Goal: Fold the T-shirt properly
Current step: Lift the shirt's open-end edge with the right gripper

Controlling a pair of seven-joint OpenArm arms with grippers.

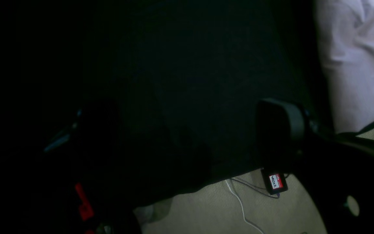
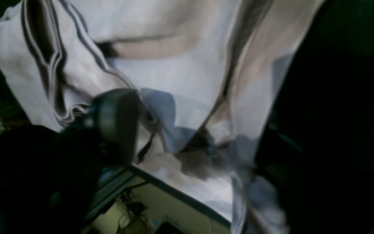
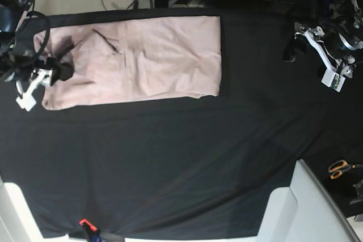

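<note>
T-shirt [image 3: 136, 60]: pale pink, folded into a long horizontal band lying flat in the upper left of the base view, from the left edge of the table to about mid-frame; its right end is a straight vertical edge.
Table cloth [image 3: 187, 162]: black, covering the whole work surface; the shirt rests on its upper part.
Right gripper [image 3: 57, 72]: at the left end of the shirt in the base view, its dark fingers over the cloth at the shirt's left margin. In the right wrist view [image 2: 187, 136] one dark rounded finger [image 2: 115, 120] sits against the bunched hem, with folds of pink cloth filling the space beside it; the other finger is lost in shadow. Jaws partly parted; whether they pinch the cloth cannot be told.
Shirt relative to right gripper: touching or just under the fingertips; the rest of the band stretches away toward frame centre.
Left gripper [image 3: 292, 49]: at the upper right of the base view, over bare black cloth, well apart from the shirt's right end. Jaws spread wide, holding nothing; in the left wrist view [image 1: 180, 130] one finger [image 1: 279, 130] stands out, with a strip of pink cloth at the far upper right.
Scissors [image 3: 340, 168]: orange-handled, at the lower right edge, well apart from both arms.
</note>
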